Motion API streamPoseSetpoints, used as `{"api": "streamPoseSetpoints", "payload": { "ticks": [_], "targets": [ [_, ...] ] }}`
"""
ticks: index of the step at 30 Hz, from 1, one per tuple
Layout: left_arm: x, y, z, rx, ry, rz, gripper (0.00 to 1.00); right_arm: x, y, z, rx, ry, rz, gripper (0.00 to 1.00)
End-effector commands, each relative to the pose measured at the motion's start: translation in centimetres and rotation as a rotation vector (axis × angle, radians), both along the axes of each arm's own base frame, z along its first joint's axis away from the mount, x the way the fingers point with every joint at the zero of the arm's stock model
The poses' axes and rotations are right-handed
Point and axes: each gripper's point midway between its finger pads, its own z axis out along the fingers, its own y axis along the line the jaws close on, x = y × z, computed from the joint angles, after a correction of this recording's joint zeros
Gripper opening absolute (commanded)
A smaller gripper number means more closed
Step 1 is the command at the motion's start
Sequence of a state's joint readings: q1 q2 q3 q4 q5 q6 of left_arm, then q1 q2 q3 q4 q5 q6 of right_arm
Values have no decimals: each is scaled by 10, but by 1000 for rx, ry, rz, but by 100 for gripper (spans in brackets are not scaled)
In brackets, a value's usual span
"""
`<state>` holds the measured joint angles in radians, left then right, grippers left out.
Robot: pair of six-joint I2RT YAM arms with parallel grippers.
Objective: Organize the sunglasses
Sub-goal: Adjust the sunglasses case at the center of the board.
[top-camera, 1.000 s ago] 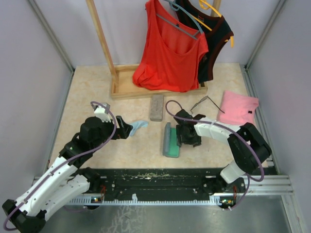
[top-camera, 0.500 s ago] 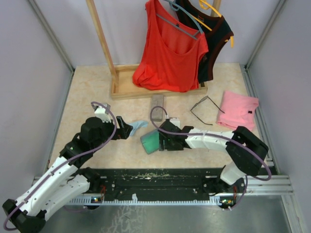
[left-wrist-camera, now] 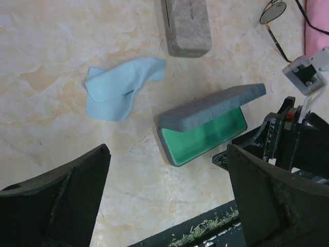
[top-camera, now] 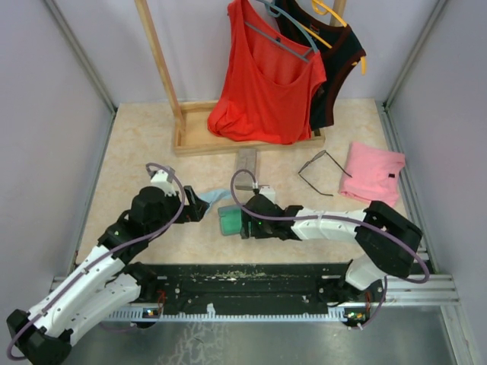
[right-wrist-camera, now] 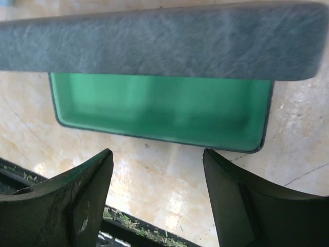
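The sunglasses lie on the surface well to the right of the open green-lined case and farther back, the right hand released, fingers spread, just right of that case, the left hand wide open just left of it.

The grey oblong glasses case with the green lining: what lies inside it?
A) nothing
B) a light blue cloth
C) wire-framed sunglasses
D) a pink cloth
A: the grey oblong glasses case with green lining stands open with only bare lining showing, and the thin wire-framed sunglasses lie apart from it.
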<state>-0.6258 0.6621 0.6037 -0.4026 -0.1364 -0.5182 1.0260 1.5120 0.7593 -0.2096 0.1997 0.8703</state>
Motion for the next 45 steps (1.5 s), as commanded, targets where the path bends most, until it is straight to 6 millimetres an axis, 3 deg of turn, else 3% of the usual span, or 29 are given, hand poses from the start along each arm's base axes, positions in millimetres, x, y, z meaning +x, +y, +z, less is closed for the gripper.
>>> {"api": "streamPoseSetpoints", "payload": {
  "ticks": [1,3,5,11,14,17,29,40,45],
  "targets": [
    [-7,-10,-15,-37,46,-38,97,-14,12,16,64,-28,174,71],
    [-12,-14,-18,-46,58,-58,95,-25,15,20,87,-22,264,70],
    [-20,-19,-22,-67,71,-77,93,-25,4,24,68,-47,258,70],
    [-49,-43,-60,-43,127,-109,89,1,-43,50,37,-195,63,62],
    [-50,-54,-74,-16,141,-111,88,21,-63,51,71,-205,-23,52],
    [-44,-60,-82,-14,136,-100,85,38,-69,52,130,-219,-30,49],
    [-39,-71,-111,-3,174,-86,78,68,-58,29,111,-209,8,40],
    [-33,-53,-95,12,110,-30,75,73,-44,12,121,-164,33,33],
    [-31,-49,-89,11,93,-13,75,71,-47,7,95,-123,7,26]
  ]
}}
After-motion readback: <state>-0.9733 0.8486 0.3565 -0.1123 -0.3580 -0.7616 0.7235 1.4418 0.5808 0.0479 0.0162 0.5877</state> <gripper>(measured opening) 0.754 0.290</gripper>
